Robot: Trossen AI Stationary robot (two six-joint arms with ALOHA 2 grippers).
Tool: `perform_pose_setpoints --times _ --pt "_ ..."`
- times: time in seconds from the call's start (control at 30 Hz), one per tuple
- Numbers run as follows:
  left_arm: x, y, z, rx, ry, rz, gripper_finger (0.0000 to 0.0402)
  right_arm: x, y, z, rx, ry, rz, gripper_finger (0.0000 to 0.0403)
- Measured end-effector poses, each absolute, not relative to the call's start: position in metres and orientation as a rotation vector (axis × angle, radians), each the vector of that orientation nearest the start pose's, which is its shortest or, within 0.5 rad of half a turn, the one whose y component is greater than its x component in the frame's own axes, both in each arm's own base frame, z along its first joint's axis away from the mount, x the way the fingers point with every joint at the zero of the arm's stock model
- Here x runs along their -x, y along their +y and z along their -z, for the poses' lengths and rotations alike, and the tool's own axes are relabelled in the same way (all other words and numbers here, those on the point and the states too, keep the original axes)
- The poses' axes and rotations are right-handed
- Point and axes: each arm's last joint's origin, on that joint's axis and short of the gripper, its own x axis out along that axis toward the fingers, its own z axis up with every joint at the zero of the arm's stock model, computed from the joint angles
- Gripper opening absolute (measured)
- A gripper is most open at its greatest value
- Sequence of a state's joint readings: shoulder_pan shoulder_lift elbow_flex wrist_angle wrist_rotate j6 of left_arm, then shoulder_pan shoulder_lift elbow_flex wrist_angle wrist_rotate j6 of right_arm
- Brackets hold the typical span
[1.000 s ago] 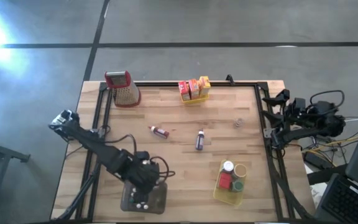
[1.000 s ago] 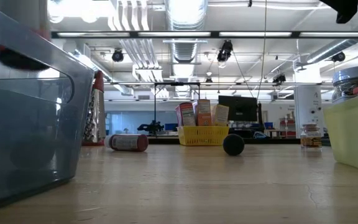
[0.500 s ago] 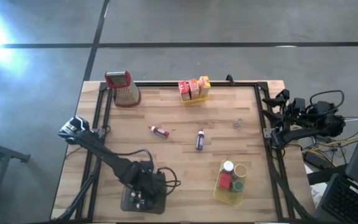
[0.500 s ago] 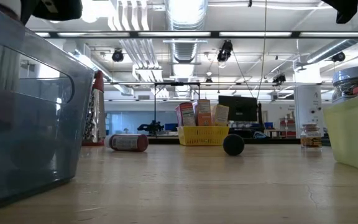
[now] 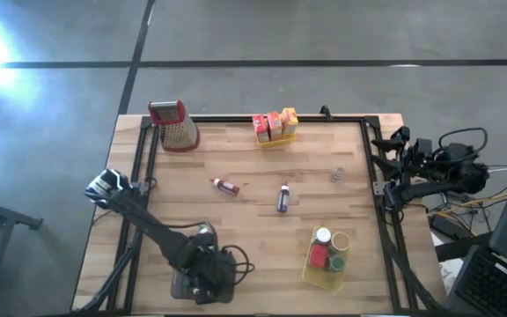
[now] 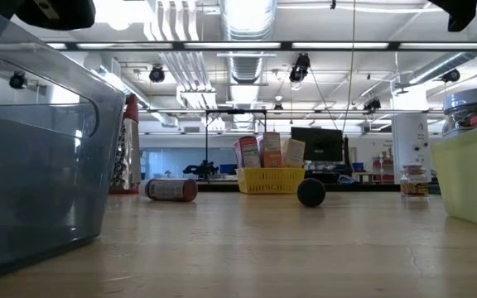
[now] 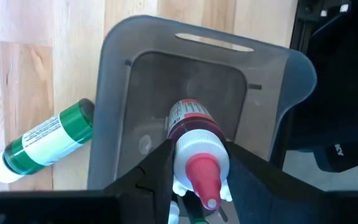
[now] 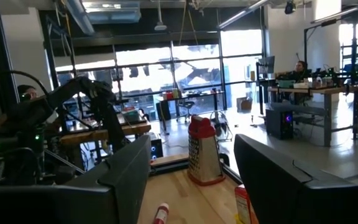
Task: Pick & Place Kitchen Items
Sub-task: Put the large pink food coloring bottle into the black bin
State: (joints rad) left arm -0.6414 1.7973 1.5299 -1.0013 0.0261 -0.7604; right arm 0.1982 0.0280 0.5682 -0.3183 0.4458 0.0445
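Lower left of high view: left gripper (image 7: 194, 186) clamps red-capped bottle (image 7: 194, 140) over grey tray (image 7: 114, 81); early release could bounce it out beside green bottle (image 7: 42, 140). Right gripper (image 8: 191, 180) idle, jaws apart.

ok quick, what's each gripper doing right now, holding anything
Left gripper: closed on a small red-capped bottle, over the grey tray.
Right gripper: open, empty, parked off the table's right edge.

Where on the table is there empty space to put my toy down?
Bare wood lies between the grater and the grey tray, and between the purple bottle and yellow basket. It is crowded at that basket and at the tray.
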Motion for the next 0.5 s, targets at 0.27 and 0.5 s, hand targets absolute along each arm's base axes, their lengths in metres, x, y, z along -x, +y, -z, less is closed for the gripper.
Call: perform_pose_setpoints --times 0.27,0.5 --pt "-0.291 -0.222 -0.264 0.253 1.297 0.129 0.0131 -0.029 -0.007 -0.309 -0.112 -0.216 0.242 0.0255" --pt "-0.290 -0.227 -0.265 0.200 1.267 0.202 0.0131 -0.029 -0.007 -0.309 -0.114 -0.216 0.242 0.0277"
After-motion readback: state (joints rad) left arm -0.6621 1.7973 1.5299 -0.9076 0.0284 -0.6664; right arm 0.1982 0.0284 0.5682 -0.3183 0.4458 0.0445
